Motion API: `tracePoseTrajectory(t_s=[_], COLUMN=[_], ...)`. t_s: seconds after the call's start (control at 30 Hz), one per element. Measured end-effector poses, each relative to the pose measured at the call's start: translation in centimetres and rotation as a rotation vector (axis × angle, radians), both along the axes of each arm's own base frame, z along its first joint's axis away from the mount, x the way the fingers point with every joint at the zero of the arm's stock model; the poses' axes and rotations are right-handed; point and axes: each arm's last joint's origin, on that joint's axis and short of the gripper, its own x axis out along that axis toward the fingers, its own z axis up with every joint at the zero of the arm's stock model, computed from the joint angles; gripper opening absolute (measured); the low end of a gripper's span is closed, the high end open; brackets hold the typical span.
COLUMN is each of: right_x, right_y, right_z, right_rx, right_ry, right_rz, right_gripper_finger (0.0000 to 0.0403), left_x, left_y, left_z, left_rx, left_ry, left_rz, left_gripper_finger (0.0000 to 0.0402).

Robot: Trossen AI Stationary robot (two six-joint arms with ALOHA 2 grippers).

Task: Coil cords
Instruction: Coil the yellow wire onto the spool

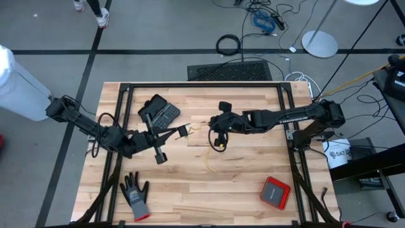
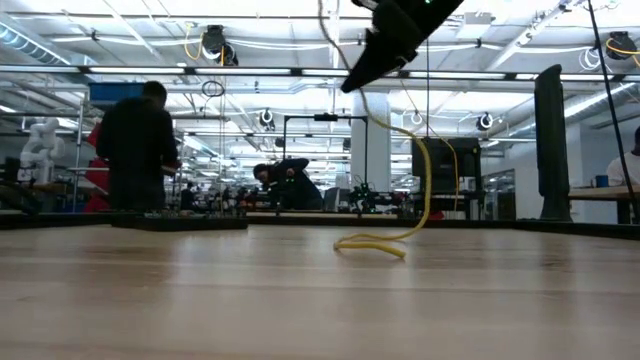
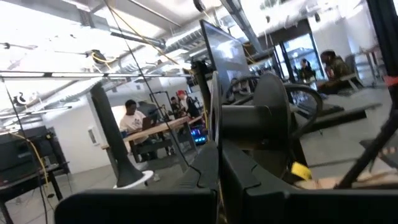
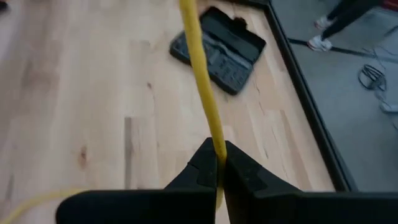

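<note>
With my right gripper (image 4: 219,163) pinching the yellow cord (image 4: 200,81) above the table (image 1: 240,190) and my left gripper (image 1: 184,131) clamped on its end, I judge looping comes next.

In the low view the right pincer (image 2: 352,82) is cut off by the top edge, so only its dark tip shows, and the yellow cord (image 2: 425,185) leaves the frame there too. From above, the cord (image 1: 209,154) can be followed along the table (image 1: 240,183), but its end near the left pincer (image 1: 183,132) is too small to make out. In the right wrist view the cord (image 4: 202,87) runs off both the upper and lower edges.
</note>
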Motion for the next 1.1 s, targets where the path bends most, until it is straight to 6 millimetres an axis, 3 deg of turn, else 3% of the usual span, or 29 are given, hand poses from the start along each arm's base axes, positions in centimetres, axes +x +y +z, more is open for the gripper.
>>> tracePoseTrajectory(t_s=[0.63, 1.1], right_x=[0.7, 0.9], right_y=[1.4, 3.0], right_z=[1.0, 2.4], right_rx=[0.042, 0.024], right_ry=[-0.125, -0.161], right_rz=[0.088, 0.148], right_gripper_finger=[0.0000, 0.0000], left_x=[5.3, 6.3], left_y=[1.1, 1.7], left_z=[-4.0, -5.2], left_rx=[-0.027, 0.023], left_ry=[-0.060, 0.008], left_rz=[0.130, 0.204], left_gripper_finger=[0.0002, 0.0002])
